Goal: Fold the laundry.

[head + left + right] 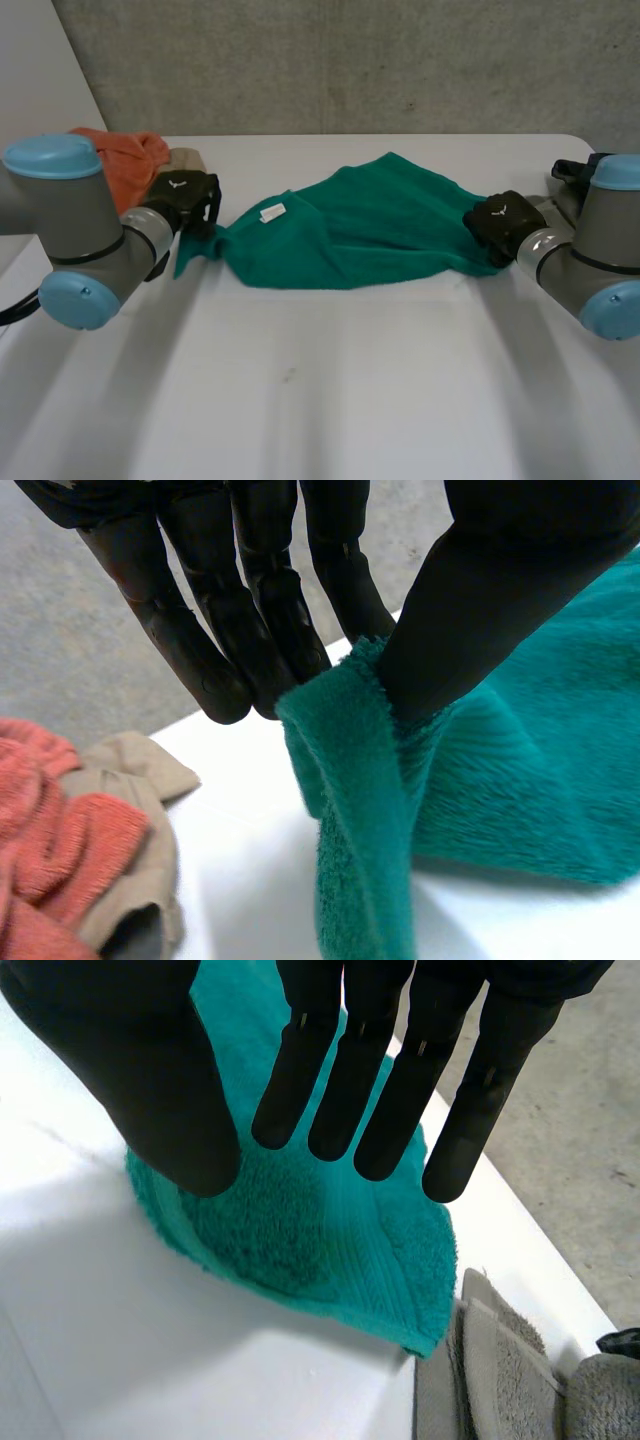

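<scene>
A green towel [360, 230] lies loosely bunched across the middle of the white table [320, 390], a white label [272, 211] showing near its left part. My left hand [185, 195] is at the towel's left corner. In the left wrist view its fingers [250, 610] and thumb pinch a raised fold of the towel [350, 770]. My right hand [503, 222] hovers at the towel's right end. Seen from the right wrist, its fingers [390, 1070] are straight and apart from the thumb, just above the towel's corner [320, 1250], which lies flat on the table.
An orange cloth [125, 160] and a tan cloth [187, 158] are heaped at the back left, close behind my left hand. Grey cloth [500, 1370] sits beside the towel's right corner. A dark item [570, 170] lies at the far right edge.
</scene>
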